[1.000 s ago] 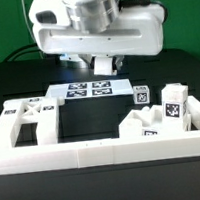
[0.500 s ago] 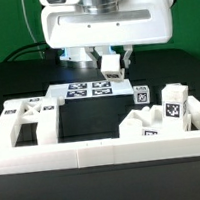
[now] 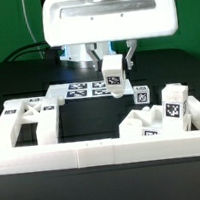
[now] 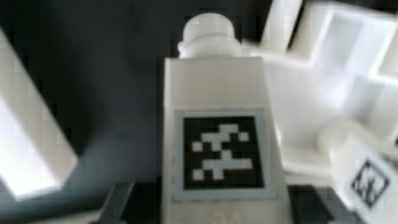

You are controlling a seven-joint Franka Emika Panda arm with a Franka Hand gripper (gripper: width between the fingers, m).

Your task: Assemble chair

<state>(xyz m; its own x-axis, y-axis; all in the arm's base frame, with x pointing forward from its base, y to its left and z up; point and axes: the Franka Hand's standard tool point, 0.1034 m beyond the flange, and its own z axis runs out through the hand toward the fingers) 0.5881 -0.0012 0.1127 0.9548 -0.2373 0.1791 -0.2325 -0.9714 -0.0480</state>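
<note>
My gripper (image 3: 110, 58) is shut on a white chair leg (image 3: 113, 73), a blocky post with a black-and-white tag, held in the air above the marker board (image 3: 82, 89). In the wrist view the leg (image 4: 219, 110) fills the middle, its tag facing the camera and a round peg at its far end. The X-braced open chair back lies at the exterior view's left. Several tagged white blocks (image 3: 170, 108) stand at the exterior view's right. The dark fingers (image 4: 139, 200) flank the leg's near end.
A long low white border wall (image 3: 103, 148) runs along the front and up both sides. A small tagged part (image 3: 141, 94) stands behind the right-hand blocks. The table top is black. Cables run behind the arm.
The gripper has moved toward the exterior view's right and slightly up with the leg, which now reaches lower and shows its tag more fully.
</note>
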